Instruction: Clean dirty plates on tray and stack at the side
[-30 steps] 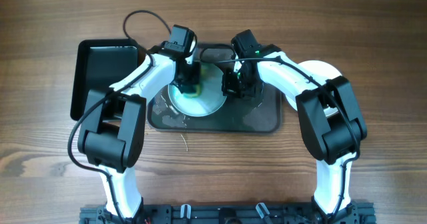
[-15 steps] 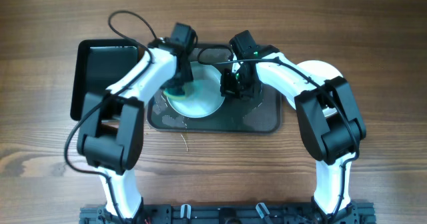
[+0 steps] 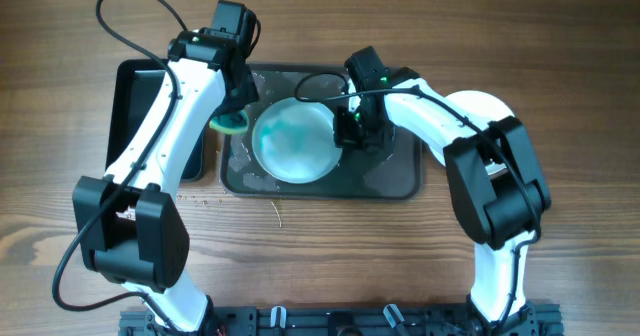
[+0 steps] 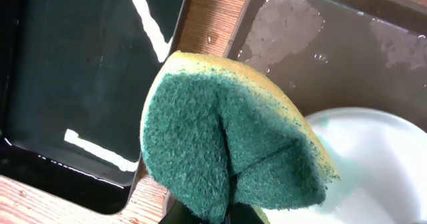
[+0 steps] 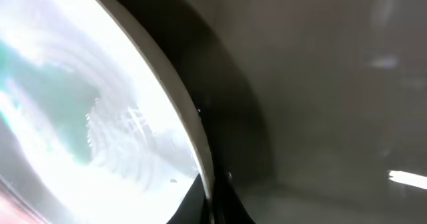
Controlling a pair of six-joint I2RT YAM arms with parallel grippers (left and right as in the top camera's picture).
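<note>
Only left wrist shows sponge (image 4: 227, 151) folded beside plate (image 4: 373, 157).

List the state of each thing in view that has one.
plate: flat on tray, smeared teal, unclean.
sponge: folded, clamped in left gripper, off the plate, over the tray's left edge.
left gripper: shut on sponge.
right gripper: shut on plate's right rim.
tray: wet, blotchy.
tub: glossy inside, likely wet.
second plate: on table right of tray, mostly hidden by right arm.
</note>
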